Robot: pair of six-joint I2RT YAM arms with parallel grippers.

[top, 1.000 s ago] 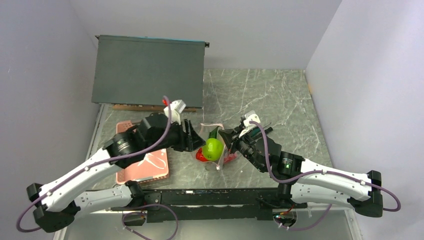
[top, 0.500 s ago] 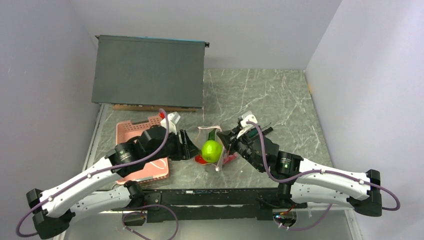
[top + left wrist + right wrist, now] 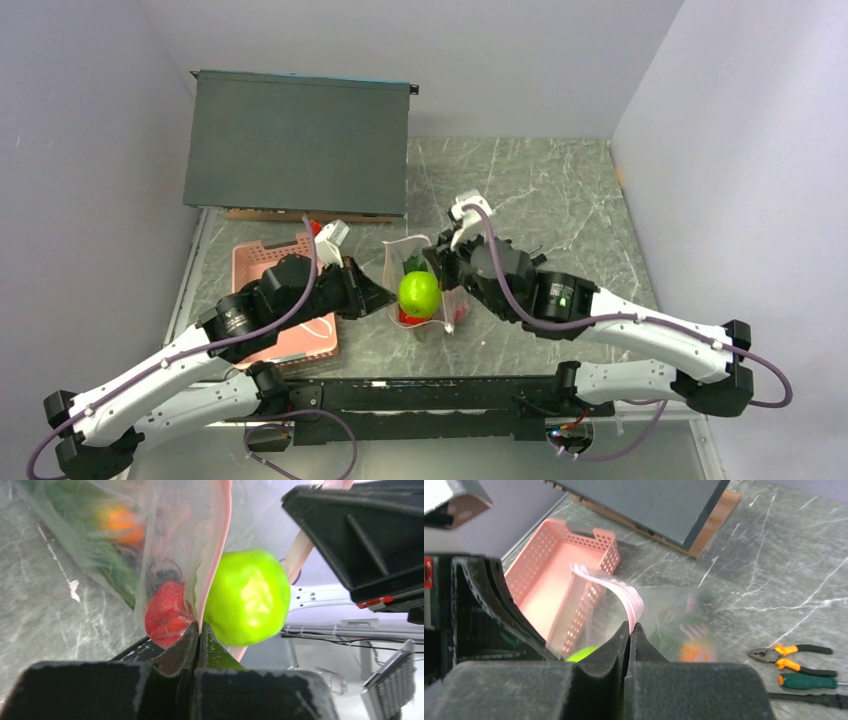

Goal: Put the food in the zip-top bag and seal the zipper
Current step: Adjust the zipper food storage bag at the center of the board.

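The clear zip-top bag (image 3: pixel 432 312) hangs upright between my two grippers at the table's middle. Its pink zipper (image 3: pixel 220 545) runs up from my left gripper (image 3: pixel 199 628), which is shut on that edge of the mouth. My right gripper (image 3: pixel 630 626) is shut on the opposite zipper strip (image 3: pixel 624 596). A green apple (image 3: pixel 420 292) sits in the open mouth between the two strips, large in the left wrist view (image 3: pixel 247 597). Lower in the bag lie a red fruit (image 3: pixel 167 612), an orange piece (image 3: pixel 120 522) and blurred green food.
A pink slotted basket (image 3: pixel 262 258) lies left of the bag, partly under my left arm. A dark box (image 3: pixel 300 140) fills the back left. Orange-handled pliers (image 3: pixel 791 657) and a green-handled tool (image 3: pixel 806 681) lie on the marble table (image 3: pixel 560 190) to the right.
My left gripper shut on the bag's near mouth edge. My right gripper moved up and left, lifting the bag more upright.
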